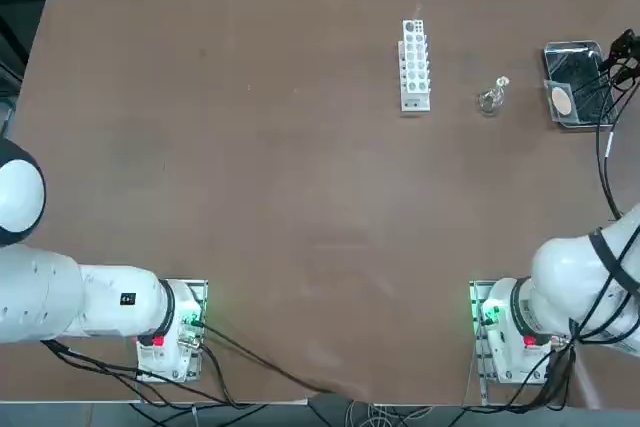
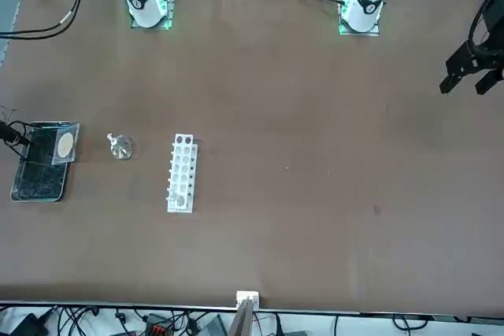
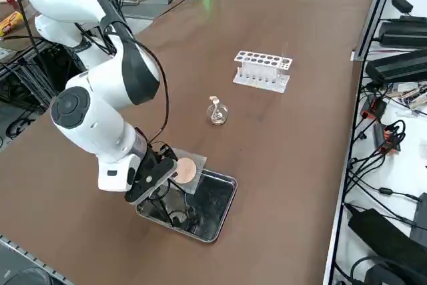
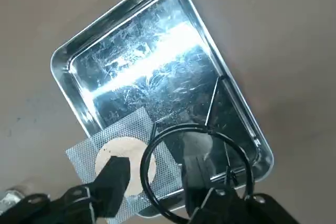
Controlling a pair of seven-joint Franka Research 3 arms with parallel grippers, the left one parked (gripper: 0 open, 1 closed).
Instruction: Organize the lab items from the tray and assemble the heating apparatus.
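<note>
The shiny metal tray lies at the table's far right edge. A grey mesh square with a tan centre rests across the tray's corner, overhanging the rim on the burner's side. The black wire tripod stands on the tray floor beside the mesh. My right gripper hangs low over that end of the tray, open, with one finger over the mesh and the other inside the ring, so the ring's wire runs between them. The small clear glass burner stands on the table between tray and rack.
A white test-tube rack stands left of the burner in the top view. Cables and power supplies line the strip beyond the table's far edge. My right arm's white links reach over the table's right side.
</note>
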